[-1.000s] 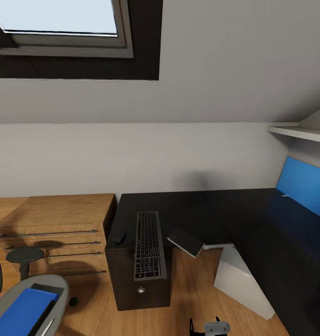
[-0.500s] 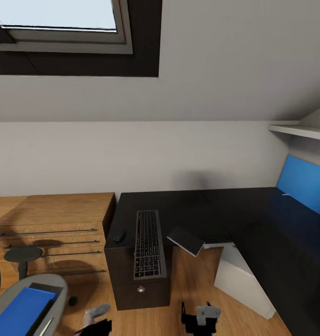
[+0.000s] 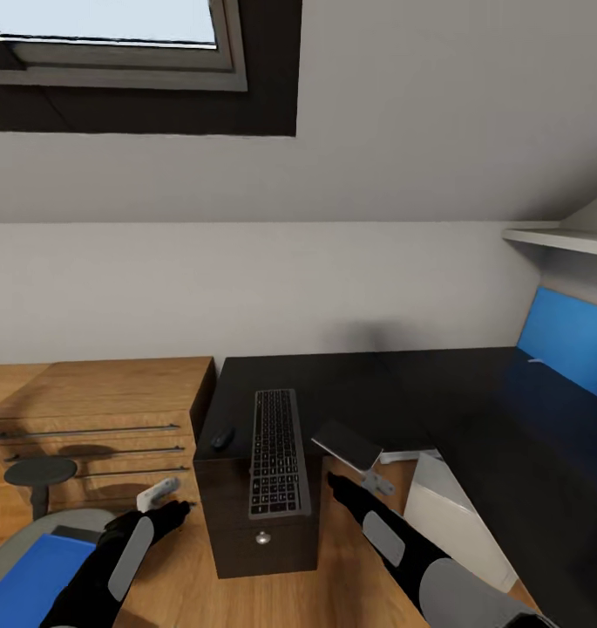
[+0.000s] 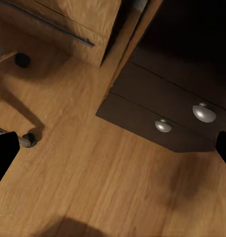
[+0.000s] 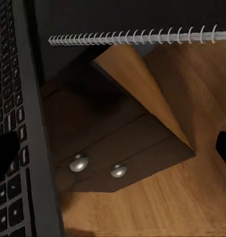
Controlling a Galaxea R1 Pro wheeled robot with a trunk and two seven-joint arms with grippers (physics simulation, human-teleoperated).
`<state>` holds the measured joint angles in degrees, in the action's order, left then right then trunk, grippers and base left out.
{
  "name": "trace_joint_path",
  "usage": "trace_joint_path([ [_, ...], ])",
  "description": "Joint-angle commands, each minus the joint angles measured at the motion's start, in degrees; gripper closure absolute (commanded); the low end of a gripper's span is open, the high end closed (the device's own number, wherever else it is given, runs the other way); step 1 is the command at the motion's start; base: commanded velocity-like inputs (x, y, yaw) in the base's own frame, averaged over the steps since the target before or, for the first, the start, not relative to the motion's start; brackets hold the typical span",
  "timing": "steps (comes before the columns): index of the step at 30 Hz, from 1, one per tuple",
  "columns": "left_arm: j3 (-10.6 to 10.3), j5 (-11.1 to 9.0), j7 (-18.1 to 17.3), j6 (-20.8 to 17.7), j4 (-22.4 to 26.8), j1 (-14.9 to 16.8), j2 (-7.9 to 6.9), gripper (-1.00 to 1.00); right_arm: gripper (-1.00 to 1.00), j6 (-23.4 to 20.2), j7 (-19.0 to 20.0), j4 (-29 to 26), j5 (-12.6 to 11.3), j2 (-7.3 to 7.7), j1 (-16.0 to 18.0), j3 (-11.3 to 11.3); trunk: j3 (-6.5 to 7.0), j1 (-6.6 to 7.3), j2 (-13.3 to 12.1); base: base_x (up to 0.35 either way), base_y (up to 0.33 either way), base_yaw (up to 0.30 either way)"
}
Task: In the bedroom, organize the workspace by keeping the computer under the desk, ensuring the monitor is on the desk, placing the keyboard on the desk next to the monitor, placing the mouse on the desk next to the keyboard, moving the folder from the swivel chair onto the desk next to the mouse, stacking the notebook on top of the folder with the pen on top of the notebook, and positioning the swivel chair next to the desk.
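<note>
A grey keyboard lies lengthwise on the dark desk, overhanging its front edge. The black mouse sits just left of it, and the dark spiral notebook juts off the edge to its right. A blue folder rests on the grey swivel chair at lower left. The white computer stands on the floor under the desk. My left gripper hangs open over the floor beside the desk's drawer block. My right gripper is open just below the notebook, whose spiral and the keyboard show close by.
A dark drawer block with round knobs holds up the desk's left end. Left of it stands a wooden dresser. A blue panel leans at the desk's right end under a white shelf. Bare wood floor lies beneath the left gripper.
Both arms have come up from the bottom edge and stretched forward, the left towards the drawer block, the right up under the notebook. The view has shifted slightly.
</note>
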<state>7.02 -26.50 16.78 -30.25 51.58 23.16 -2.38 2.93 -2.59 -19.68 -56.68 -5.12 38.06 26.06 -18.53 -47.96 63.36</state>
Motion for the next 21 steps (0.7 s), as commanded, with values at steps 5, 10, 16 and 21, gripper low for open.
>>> trace_joint_path([
  [5,0.03,-1.20,0.30,-0.10,1.64,0.12,-0.76,-1.00,-1.00,-8.65,4.99,0.24,-7.34,2.81,0.56,0.35,-0.98,-1.11,2.07,0.000,0.000,0.000],
  [10,-0.06,-1.45,-1.30,-0.71,3.28,0.13,-0.71,-1.00,-1.00,-14.59,16.78,0.83,-7.96,3.56,0.61,0.61,-1.87,-2.21,4.07,0.000,0.000,0.000],
  [16,-0.42,-1.12,-19.34,-8.82,5.76,0.13,-0.80,-1.00,-1.00,-19.51,34.28,3.80,-7.87,3.31,0.60,0.83,-2.95,-3.52,6.48,0.000,0.000,0.000],
  [21,-2.28,-1.10,-20.47,-9.52,5.85,0.13,-0.95,-1.00,-1.00,-19.54,41.58,3.93,-6.53,3.36,0.54,1.13,-3.13,-3.74,6.88,0.000,0.000,0.000],
])
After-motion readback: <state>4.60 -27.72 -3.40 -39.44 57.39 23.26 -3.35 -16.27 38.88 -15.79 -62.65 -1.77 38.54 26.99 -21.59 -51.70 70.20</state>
